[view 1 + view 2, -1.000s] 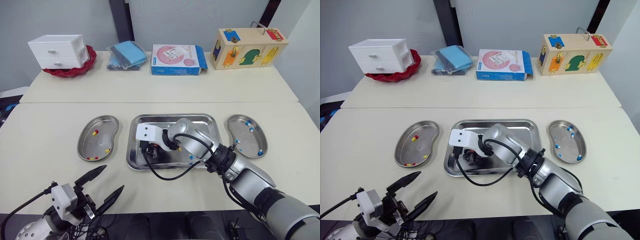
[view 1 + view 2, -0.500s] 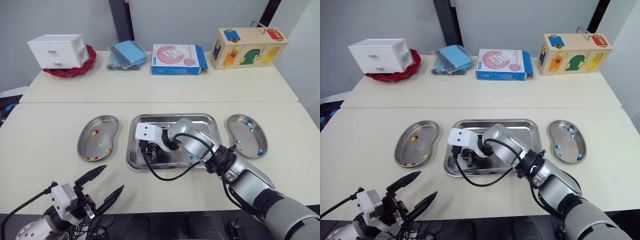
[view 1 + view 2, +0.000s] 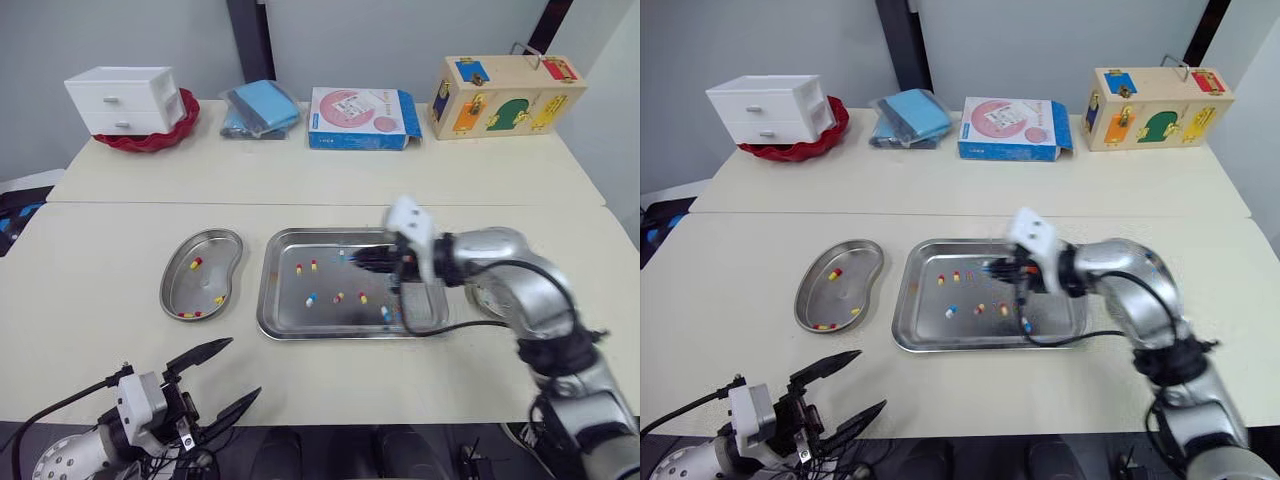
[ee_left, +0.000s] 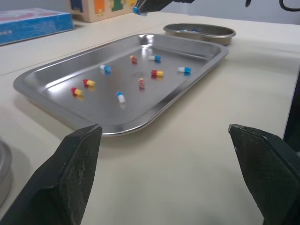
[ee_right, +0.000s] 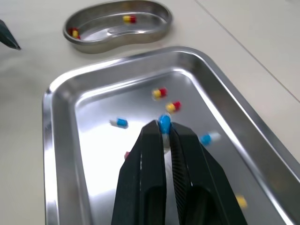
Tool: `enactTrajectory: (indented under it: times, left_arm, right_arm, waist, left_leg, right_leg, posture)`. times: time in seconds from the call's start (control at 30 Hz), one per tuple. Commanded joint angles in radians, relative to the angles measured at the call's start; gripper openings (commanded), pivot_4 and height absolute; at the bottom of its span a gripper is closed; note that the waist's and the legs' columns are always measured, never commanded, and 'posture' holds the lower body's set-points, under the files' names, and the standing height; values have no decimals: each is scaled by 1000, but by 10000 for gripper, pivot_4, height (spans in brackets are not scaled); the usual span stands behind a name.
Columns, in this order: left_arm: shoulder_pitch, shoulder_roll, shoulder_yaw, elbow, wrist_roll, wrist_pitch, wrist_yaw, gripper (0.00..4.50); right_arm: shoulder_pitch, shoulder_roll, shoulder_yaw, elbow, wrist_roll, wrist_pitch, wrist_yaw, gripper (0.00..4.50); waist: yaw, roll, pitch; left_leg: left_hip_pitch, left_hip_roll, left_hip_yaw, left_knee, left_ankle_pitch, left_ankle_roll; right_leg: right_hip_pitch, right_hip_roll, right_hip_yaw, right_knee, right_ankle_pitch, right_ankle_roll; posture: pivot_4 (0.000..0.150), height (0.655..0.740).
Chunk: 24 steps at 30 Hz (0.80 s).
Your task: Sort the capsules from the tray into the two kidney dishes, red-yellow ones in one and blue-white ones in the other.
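The steel tray [image 3: 340,333] lies in the middle of the near table and holds several loose capsules, among them a red-yellow one [image 3: 298,269] and a blue-white one [image 3: 311,299]. My right gripper [image 3: 360,260] hangs over the tray's far right part, shut on a blue-white capsule [image 5: 164,122]. The left kidney dish [image 3: 200,282] carries a few red-yellow capsules [image 3: 195,263]. The right kidney dish [image 4: 199,32] stands to the right of the tray, mostly behind my right arm in the eye views. My left gripper [image 3: 244,366] is open near the table's front edge, holding nothing.
On the far table stand a white drawer unit [image 3: 128,100] in a red bowl, a blue packet [image 3: 262,107], a pink-and-blue box [image 3: 358,118] and a wooden latch box [image 3: 505,95]. A seam [image 3: 150,203] divides the two tables.
My right gripper has swung from the tray's left part to its right side and risen, carrying a blue-white capsule. The camera has shifted a little. The left gripper has moved a little to the right.
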Motion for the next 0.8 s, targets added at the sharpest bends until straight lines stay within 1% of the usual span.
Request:
enactTrajectory:
  times: [0.03, 0.13, 0.3, 0.43, 0.6, 0.67, 0.7, 0.8]
  left_arm:
    - [-10, 26, -27, -25, -17, -22, -57, 45000]
    - [-36, 39, -44, -18, -30, -15, -84, 45000]
    - [-71, 43, -66, 4, -40, -15, -119, 45000]
    - [-83, 39, -69, 11, -42, -16, -126, 45000]
    - [-86, 35, -63, 13, -44, -18, -127, 45000]
    - [-83, 34, -59, 13, -44, -20, -125, 45000]
    - [-81, 34, -57, 11, -45, -19, -123, 45000]
    - [-75, 33, -53, 7, -44, -20, -117, 45000]
  right_arm:
    - [95, -98, -185, -67, 65, -27, 17, 159]
    - [208, -183, -316, -55, 81, -54, 12, 159]
    - [362, -264, -442, 12, 68, -118, -6, 159]
    - [404, -273, -463, 50, 63, -146, -39, 159]
    - [416, -273, -449, 103, 58, -177, -72, 159]
    - [416, -276, -446, 116, 65, -186, -74, 6902]
    - [416, -277, -445, 122, 68, -190, -74, 8579]
    - [424, -286, -447, 131, 73, -198, -67, 16364]
  waist:
    - [3, 1, 0]
    - [1, 1, 1]
    - [1, 1, 1]
    - [0, 1, 1]
    - [3, 1, 1]
    - [3, 1, 1]
    - [3, 1, 1]
    - [3, 1, 1]
  left_leg:
    - [0, 0, 0, 0, 0, 0]
    - [1, 0, 1, 0, 0, 0]
    - [2, 0, 2, 0, 0, 0]
    - [2, 0, 2, 1, 0, 0]
    - [2, 0, 2, 1, 0, 0]
    - [2, 0, 2, 1, 0, 0]
    - [2, 0, 2, 1, 0, 0]
    - [2, 0, 2, 1, 0, 0]
  right_leg:
    - [0, 0, 0, 0, 0, 0]
    - [0, 0, 1, 0, 0, 0]
    - [2, 0, 1, 0, 0, 0]
    - [3, 0, 1, 0, 0, 0]
    - [3, 0, 1, 0, 0, 0]
    - [3, 0, 1, 0, 0, 0]
    - [3, 0, 1, 0, 0, 0]
    - [3, 0, 1, 0, 0, 0]
  posture:
    - [1500, 7400]
    - [1500, 7400]
    - [1500, 7400]
    - [1500, 7400]
    - [1500, 7400]
    - [1500, 7400]
    - [1500, 7400]
    - [1500, 7400]
